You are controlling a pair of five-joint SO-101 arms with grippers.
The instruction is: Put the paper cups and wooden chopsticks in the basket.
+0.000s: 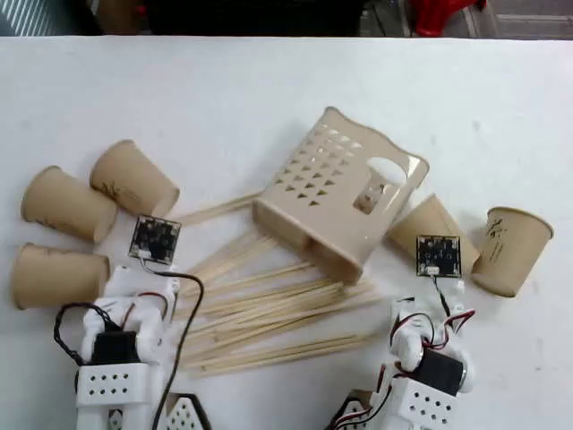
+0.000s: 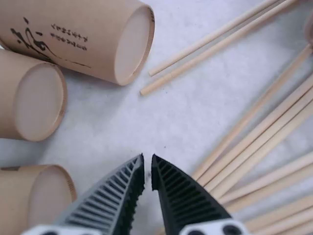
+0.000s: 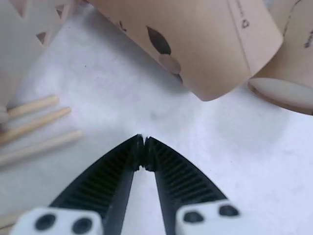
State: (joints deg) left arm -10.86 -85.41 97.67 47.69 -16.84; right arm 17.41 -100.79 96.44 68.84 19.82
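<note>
A beige plastic basket [image 1: 340, 188] lies tipped on its side mid-table. Several wooden chopsticks [image 1: 269, 309] are scattered in front of it. Three paper cups lie at the left [image 1: 134, 177] [image 1: 67, 204] [image 1: 58, 276]. Two more are at the right, one lying against the basket [image 1: 430, 228] and one beside it [image 1: 512, 251]. My left gripper [image 2: 147, 164] is slightly open and empty, above bare table between the left cups [image 2: 83, 36] and the chopsticks [image 2: 254, 142]. My right gripper [image 3: 142, 142] is shut and empty, just short of the lying cup [image 3: 205, 44].
The white table [image 1: 269, 90] reaches back to a dark far edge, with open room behind the basket. Both arm bases [image 1: 112, 376] [image 1: 430, 385] stand at the near edge. In the right wrist view the basket wall [image 3: 24, 44] and some chopstick ends [image 3: 34, 122] lie close by.
</note>
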